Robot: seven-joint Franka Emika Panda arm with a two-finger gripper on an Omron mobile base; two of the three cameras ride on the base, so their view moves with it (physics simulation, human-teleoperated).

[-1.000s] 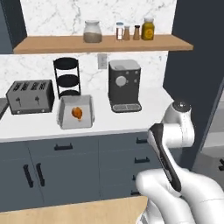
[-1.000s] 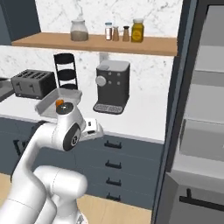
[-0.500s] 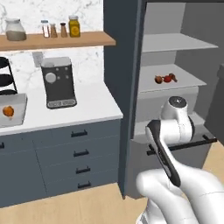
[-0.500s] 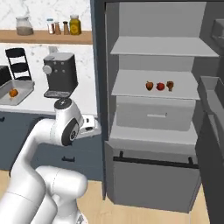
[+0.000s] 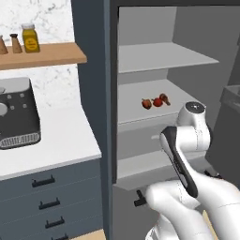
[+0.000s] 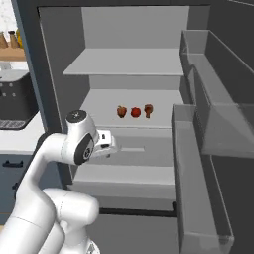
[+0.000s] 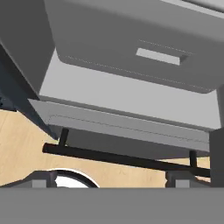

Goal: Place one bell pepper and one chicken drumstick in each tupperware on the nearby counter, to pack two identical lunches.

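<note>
Three small items lie in a row on the middle shelf of the open fridge. A glossy red bell pepper [image 6: 136, 112] [image 5: 158, 101] is in the middle. An orange-brown chicken drumstick [image 6: 148, 110] [image 5: 165, 98] lies right of it. Left of it is a darker red-brown piece [image 6: 121, 111] [image 5: 146, 103] that I cannot tell apart. The white counter [image 5: 61, 136] runs along the left; both tupperware are out of view. My gripper [image 7: 111, 183] is open and empty, well below that shelf, facing the fridge's lower drawer [image 7: 144, 61].
A black coffee machine [image 5: 16, 117] stands on the counter under a wooden shelf [image 5: 42, 55] with jars. The open fridge door [image 6: 198, 129] with clear bins juts out on the right. A black handle bar [image 7: 122, 157] crosses the bottom drawer above the wooden floor.
The base has swung right: the views have gone from the counter with toaster and tray to the open fridge. The arm has kept its folded pose.
</note>
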